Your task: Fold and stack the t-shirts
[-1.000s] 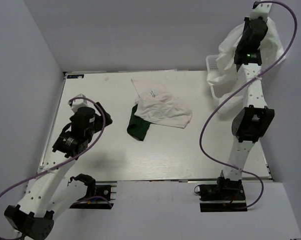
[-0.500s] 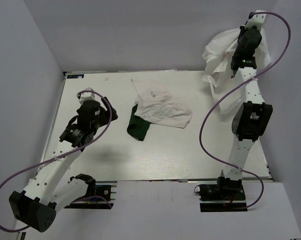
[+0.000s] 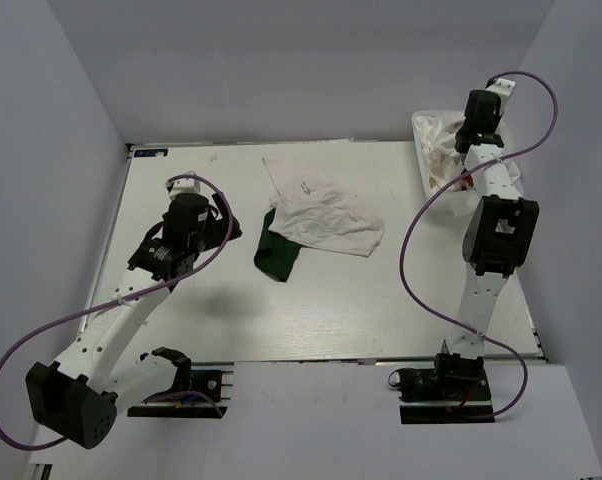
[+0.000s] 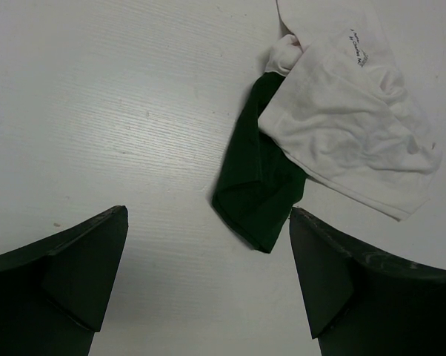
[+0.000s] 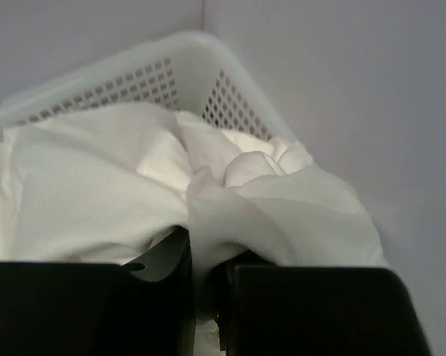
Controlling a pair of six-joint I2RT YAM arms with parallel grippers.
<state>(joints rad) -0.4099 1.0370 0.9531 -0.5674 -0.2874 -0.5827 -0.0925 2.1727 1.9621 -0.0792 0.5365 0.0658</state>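
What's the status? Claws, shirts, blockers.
Left claw open, empty, above table. Right claw shut on white t-shirt in basket. Green-sleeved t-shirt crumpled mid-table. No blockers seen.

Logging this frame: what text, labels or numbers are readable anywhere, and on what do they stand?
Black print on the white-and-green t-shirt: a short printed text, too small and blurred to read in either view.
White cloth in the lattice basket: no print shows.
Small dark label at the table's far left corner: white print, too small to read.
No other text, label or number is visible.
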